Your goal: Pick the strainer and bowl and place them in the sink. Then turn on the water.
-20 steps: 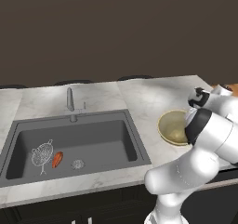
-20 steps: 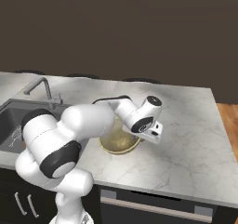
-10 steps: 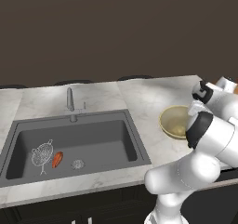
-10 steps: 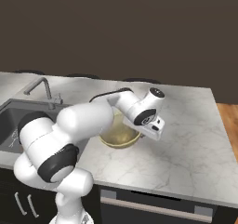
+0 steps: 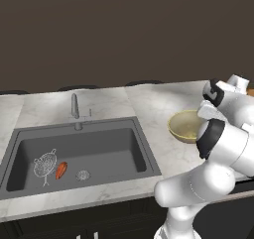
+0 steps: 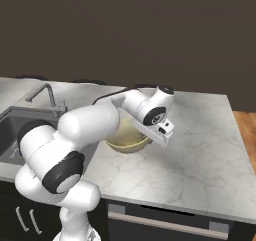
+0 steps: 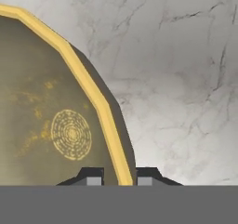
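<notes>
One bowl [image 7: 51,125], one strainer [image 5: 44,163], one sink [image 5: 124,149], one tap [image 5: 74,106] and one small orange thing [image 5: 60,170] are showing.

The gripper [image 7: 119,177] is pinching the bowl's rim: in the hand view one fingertip [image 7: 93,177] is sitting inside the yellow edge and the other just outside it, with the rim running up between them. The bowl's olive inside is opening toward the hand camera, with a ringed mark at its centre. In the right base view the bowl [image 6: 127,137] is hanging just under the hand, mouth up, above the marble counter [image 6: 200,155]; whether it is touching the counter I cannot tell.

The strainer is lying in the sink, well apart from the jaws, far to their left in the left base view. Its long axis is running from the round mesh down to the wire handle, which is pointing toward the sink's front wall. The orange thing is lying just beside it, on the side nearer the jaws, with the round drain [image 5: 83,174] next along.
</notes>
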Robot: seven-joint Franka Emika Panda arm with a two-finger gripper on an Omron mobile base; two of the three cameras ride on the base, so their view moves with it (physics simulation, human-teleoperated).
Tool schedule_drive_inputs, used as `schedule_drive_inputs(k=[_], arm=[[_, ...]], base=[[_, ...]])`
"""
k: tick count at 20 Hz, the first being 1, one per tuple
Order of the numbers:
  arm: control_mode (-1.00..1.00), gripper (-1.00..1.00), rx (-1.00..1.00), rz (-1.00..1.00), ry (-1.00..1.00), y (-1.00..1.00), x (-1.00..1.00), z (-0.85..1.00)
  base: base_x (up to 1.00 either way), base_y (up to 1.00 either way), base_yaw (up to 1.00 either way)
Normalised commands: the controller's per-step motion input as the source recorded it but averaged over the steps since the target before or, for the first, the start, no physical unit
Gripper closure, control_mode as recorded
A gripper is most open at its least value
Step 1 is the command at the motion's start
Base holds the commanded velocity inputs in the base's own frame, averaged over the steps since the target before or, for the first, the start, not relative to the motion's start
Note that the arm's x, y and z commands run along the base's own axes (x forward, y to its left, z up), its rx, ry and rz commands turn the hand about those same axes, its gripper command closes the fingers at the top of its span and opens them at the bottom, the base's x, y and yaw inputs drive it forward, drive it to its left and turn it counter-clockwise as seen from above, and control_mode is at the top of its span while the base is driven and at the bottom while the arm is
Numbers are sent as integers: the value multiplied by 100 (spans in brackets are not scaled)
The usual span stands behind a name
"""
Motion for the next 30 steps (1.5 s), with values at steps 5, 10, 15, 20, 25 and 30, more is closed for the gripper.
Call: schedule_drive_inputs(k=[5, 10, 15, 20, 25, 30], arm=[[-100, 100, 5, -10, 0, 32, -1, 0], [-100, 100, 4, -8, 0, 41, -3, 0], [-100, 100, 0, -6, 0, 56, 0, 0], [-100, 100, 0, -1, 0, 84, 0, 0], [-100, 100, 0, 0, 1, 93, 0, 0], [-100, 100, 0, 0, 1, 86, 0, 0]], base=[[0, 0, 0], [0, 0, 0], [0, 0, 0], [0, 0, 0], [0, 0, 0], [0, 0, 0]])
